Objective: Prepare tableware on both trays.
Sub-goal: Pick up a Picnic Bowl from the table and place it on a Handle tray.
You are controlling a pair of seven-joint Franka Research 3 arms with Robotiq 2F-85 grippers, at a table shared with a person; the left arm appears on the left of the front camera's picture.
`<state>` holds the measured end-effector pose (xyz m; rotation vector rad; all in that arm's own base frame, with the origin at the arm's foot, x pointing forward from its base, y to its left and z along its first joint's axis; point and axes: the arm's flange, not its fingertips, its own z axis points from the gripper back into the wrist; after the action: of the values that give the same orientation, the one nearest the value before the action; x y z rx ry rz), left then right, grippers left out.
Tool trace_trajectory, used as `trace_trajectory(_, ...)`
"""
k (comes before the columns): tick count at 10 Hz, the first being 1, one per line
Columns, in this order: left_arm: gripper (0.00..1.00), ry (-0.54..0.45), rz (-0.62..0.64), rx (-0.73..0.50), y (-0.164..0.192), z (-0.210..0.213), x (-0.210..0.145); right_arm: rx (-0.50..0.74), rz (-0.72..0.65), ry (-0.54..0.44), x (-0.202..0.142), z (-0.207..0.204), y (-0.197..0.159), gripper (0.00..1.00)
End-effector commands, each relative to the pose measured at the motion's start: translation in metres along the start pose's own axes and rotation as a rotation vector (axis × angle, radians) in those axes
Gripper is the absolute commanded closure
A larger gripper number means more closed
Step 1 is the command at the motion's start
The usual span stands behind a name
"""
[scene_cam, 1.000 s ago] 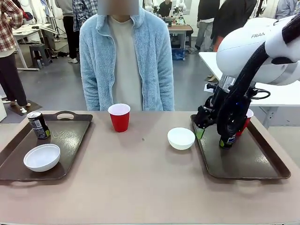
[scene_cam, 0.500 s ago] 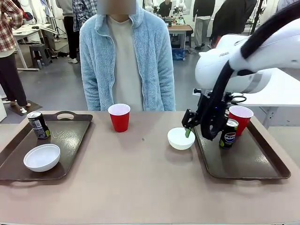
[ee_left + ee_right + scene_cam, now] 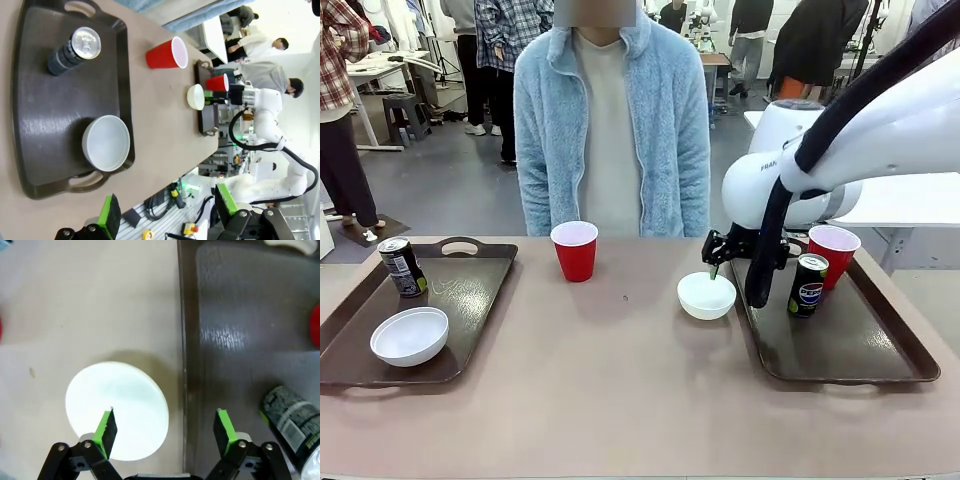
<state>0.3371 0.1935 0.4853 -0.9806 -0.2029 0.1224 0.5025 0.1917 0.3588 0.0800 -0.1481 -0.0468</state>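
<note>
Hovering over the shallow round white bowl, right gripper, jaws spread: one green pad above the bowl, the other above the dark brown rectangular plastic tray. Bowl sits on the table, just beside that tray's rim. Descending like this, a finger could strike the rim or skid the bowl; the black Pepsi can on the tray stands near. Left gripper spread, empty.

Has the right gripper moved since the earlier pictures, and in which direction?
Yes. In the front view the right gripper went left, from above the Pepsi can on the right tray to above the white bowl beside that tray's left rim.
</note>
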Motion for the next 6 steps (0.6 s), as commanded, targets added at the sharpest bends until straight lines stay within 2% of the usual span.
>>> trace_trajectory(1,0.0,-0.015,-0.006,0.0,0.0001,0.0013,0.0009,-0.011,0.001,-0.056,0.0053,-0.0156,0.0099,0.0)
trace_trajectory(2,0.0,-0.015,-0.006,0.0,0.0001,0.0013,0.0009,0.004,0.02,-0.061,0.0065,-0.02,0.0107,0.0)
trace_trajectory(3,0.0,-0.015,-0.006,0.0,0.0001,0.0013,0.0009,0.013,0.047,-0.054,0.0039,-0.0215,0.0121,0.07)
trace_trajectory(6,0.0,-0.015,-0.006,0.0,0.0001,0.0013,0.0009,0.011,0.038,-0.044,0.0031,-0.022,0.0137,0.39)
